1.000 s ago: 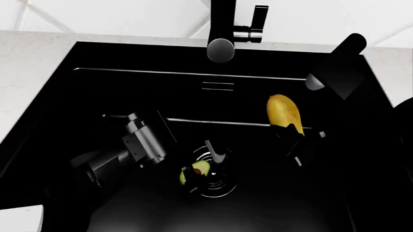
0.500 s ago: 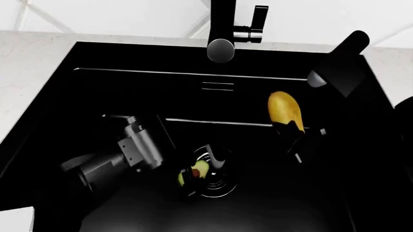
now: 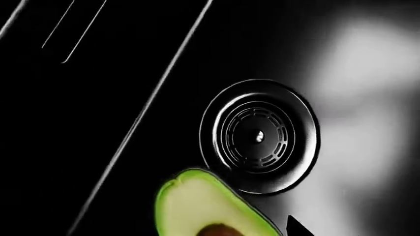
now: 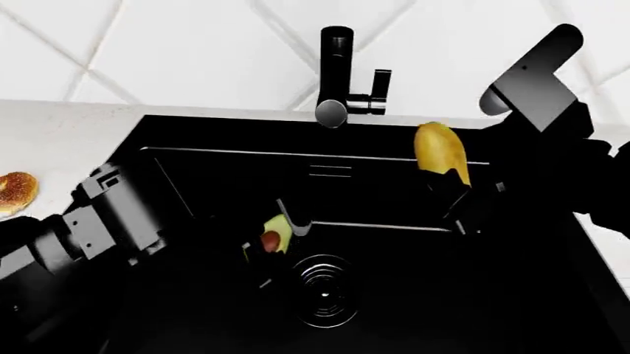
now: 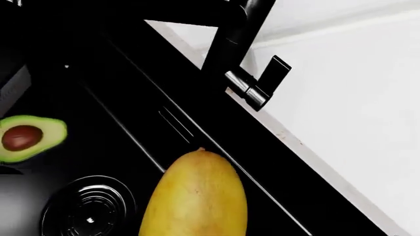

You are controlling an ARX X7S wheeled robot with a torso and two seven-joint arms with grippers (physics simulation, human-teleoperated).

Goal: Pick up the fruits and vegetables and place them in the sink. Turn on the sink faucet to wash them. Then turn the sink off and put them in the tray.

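Note:
Both fruits hang above the black sink [image 4: 197,177]. The halved avocado [image 4: 273,234] [image 3: 203,206], pit showing, sits between the dark fingers of my left gripper [image 4: 276,243], which is shut on it behind and left of the round drain [image 4: 323,291] [image 3: 259,135]. The yellow oblong fruit [image 4: 440,151] [image 5: 196,196] is held upright by my right gripper [image 4: 451,186], shut on its lower end, near the sink's back right. The black faucet [image 4: 336,74] [image 5: 229,44] stands behind the basin with its side lever [image 4: 380,87] [image 5: 272,73]. The tray is out of view.
A browned bread roll [image 4: 15,190] lies on the pale counter [image 4: 59,140] left of the sink. A white tiled wall [image 4: 197,51] rises behind the faucet. My right arm's dark links [image 4: 536,81] reach over the sink's right rim.
Both arms have risen, lifting the avocado off the drain area and the yellow fruit up toward faucet height. The head view has tilted up, showing the wall and bread roll.

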